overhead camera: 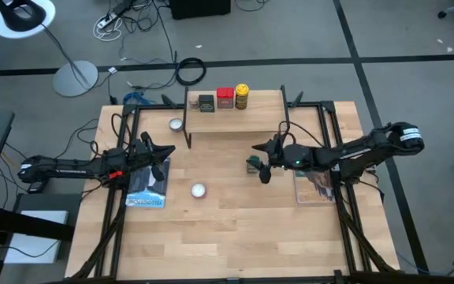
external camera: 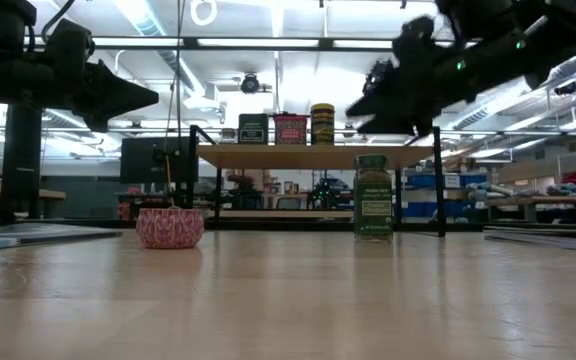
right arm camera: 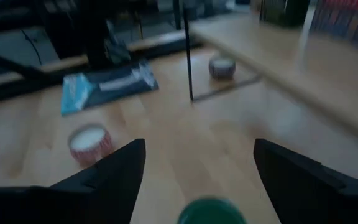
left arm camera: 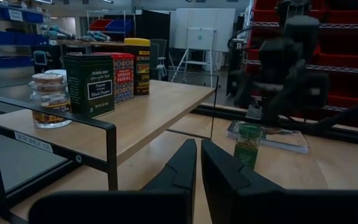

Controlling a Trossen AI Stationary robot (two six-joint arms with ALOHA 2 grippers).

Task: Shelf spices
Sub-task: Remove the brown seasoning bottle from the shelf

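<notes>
The light-wood shelf [overhead camera: 251, 118] stands at the table's far middle. On it, left to right, are the brownish jar [left arm camera: 50, 99], black tin [left arm camera: 90, 84], red tin [left arm camera: 123, 74] and yellow jar [left arm camera: 138, 65]. The green-capped jar [external camera: 373, 197] stands upright on the tabletop in front of the shelf's right end. My right gripper [overhead camera: 258, 161] hangs open above that jar; its green cap [right arm camera: 211, 213] shows between the spread fingers, apart from both. My left gripper [overhead camera: 168, 150] is shut and hovers over the table's left half, pointing toward the shelf.
Two flat books lie on the table, one under the left arm [overhead camera: 146, 189] and one under the right arm [overhead camera: 318, 188]. A round candle [overhead camera: 199, 190] sits mid-table, another [overhead camera: 176, 124] beside the shelf's left legs. Bare wood shows along the near edge.
</notes>
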